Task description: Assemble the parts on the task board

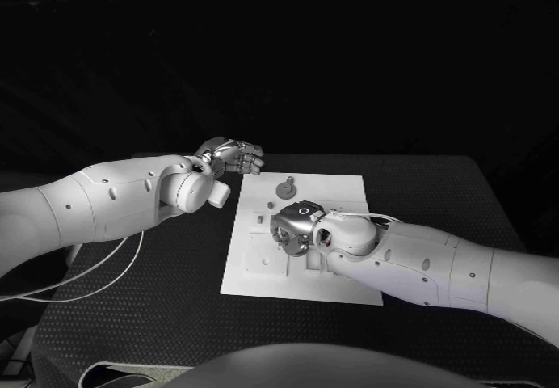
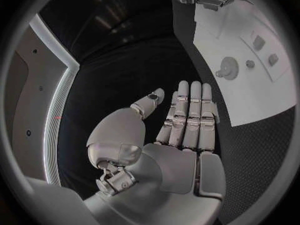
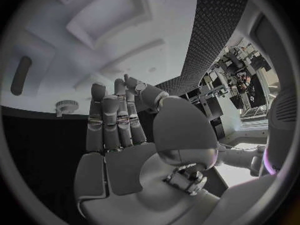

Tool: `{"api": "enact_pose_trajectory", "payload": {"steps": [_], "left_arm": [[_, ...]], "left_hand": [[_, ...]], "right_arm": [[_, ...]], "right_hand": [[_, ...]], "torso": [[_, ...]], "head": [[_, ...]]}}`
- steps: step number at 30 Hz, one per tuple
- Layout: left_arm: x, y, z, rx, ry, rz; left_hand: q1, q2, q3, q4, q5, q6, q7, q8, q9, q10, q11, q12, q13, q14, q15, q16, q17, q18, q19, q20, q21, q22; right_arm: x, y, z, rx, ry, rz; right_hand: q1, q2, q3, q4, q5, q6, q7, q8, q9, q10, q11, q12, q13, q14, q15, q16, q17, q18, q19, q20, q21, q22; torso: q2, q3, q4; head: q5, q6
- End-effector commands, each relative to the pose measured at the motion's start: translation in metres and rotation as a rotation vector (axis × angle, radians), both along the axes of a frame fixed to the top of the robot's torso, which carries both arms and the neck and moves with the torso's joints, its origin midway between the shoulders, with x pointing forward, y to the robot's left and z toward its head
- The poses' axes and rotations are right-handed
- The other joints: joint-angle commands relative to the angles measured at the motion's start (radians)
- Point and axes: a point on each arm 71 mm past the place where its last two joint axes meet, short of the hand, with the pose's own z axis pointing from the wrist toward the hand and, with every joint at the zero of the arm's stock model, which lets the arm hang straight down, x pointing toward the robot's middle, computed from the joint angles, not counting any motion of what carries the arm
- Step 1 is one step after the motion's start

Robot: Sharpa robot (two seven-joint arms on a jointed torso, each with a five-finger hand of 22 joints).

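A: Hands, quick?

B: My left hand point(image 1: 233, 154) hung off the board's far left corner over the table point(image 1: 140, 323), fingers straight and together, holding nothing. My right hand point(image 1: 297, 226) was over the middle of the task board point(image 1: 338, 190), fingers curled in toward the thumb, nothing in them.

A: Where was the part?

B: A round part point(image 1: 284, 188) lay on the board's far side, just beyond my right hand.

A: Handling?

B: Looked small, stiff and light, probably slick plastic; I'd have pinched it by the rim.

A: Count?

B: One board, one round part I could count; the left wrist view showed smaller bits point(image 2: 258, 42) nearby, too small to identify.
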Motion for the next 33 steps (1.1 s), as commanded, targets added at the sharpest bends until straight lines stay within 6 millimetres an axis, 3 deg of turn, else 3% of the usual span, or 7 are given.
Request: {"api": "enact_pose_trajectory", "payload": {"steps": [1, 33], "left_arm": [[-0.0001, -0.0034, 0.0021, -0.005, -0.017, -0.025], [0.0008, -0.0074, 0.0017, -0.005, -0.015, -0.035]], "left_hand": [[0.003, -0.005, 0.001, -0.003, 0.004, 0.007, -0.003, 0.006, 0.0, 0.0, -0.002, 0.002, 0.001, 0.006, -0.002, -0.004, 0.002, -0.006, 0.004, -0.002, 0.004, 0.001], [0.004, -0.006, 0.001, 0.0, 0.004, 0.007, -0.003, 0.005, -0.001, -0.001, -0.001, 0.001, 0.004, 0.007, -0.002, -0.008, 0.004, -0.006, 0.004, -0.003, 0.002, 0.003]], "right_arm": [[-0.0006, 0.0, -0.0014, -0.016, 0.007, 0.01], [-0.0041, 0.0006, -0.01, -0.011, 0.023, 0.007]], "right_hand": [[0.01, 0.002, 0.003, 0.0, 0.002, 0.006, -0.001, 0.002, 0.001, 0.006, 0.001, 0.005, -0.001, 0.006, -0.01, -0.006, 0.001, 0.008, 0.004, -0.001, 0.004, 0.019], [0.01, 0.002, 0.003, 0.0, 0.002, 0.006, -0.001, 0.002, 0.001, 0.006, 0.001, 0.004, -0.001, 0.006, -0.01, -0.006, 0.001, 0.008, 0.004, -0.001, 0.004, 0.019]], "torso": [[0.0, 0.0002, 0.0003], [0.0, 0.0004, 0.0]], "head": [[-0.002, -0.001], [0.012, -0.01]]}}
